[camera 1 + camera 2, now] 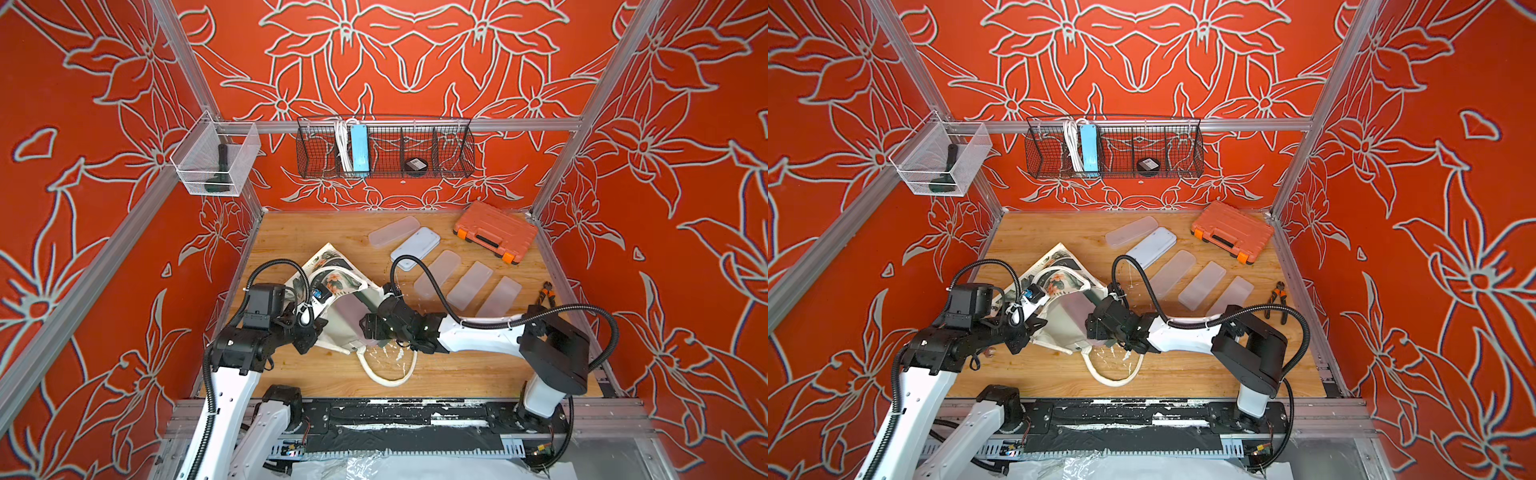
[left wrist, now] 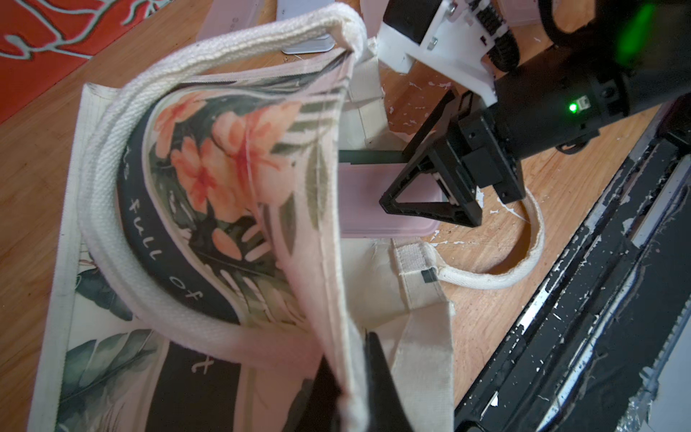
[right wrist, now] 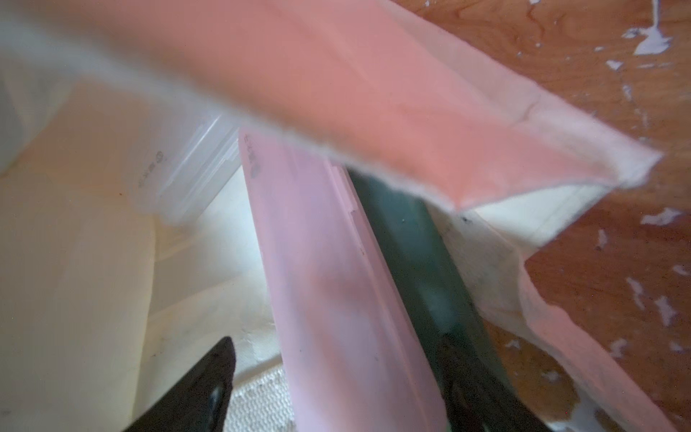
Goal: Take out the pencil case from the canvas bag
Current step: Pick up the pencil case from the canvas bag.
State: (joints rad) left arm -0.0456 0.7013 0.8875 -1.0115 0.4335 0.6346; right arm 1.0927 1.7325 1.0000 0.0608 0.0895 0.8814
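Observation:
The canvas bag (image 1: 332, 282) (image 1: 1059, 282) lies on its side at the left of the wooden table, mouth toward the right arm. My left gripper (image 1: 316, 330) (image 2: 349, 355) is shut on the bag's upper rim and holds the mouth up. A pink pencil case (image 2: 366, 202) (image 3: 336, 299) sticks out of the mouth. My right gripper (image 1: 368, 322) (image 2: 392, 177) (image 3: 336, 348) stands open astride it, and one finger shows a gap to the case. A dark green case (image 3: 411, 243) lies against the pink one, and a translucent case (image 3: 187, 175) sits deeper inside.
Several translucent cases (image 1: 440, 270) lie in a row on the table right of the bag. An orange tool case (image 1: 494, 232) sits at the back right, pliers (image 1: 546, 291) by the right wall. The bag's lower handle (image 1: 390, 378) loops toward the front edge.

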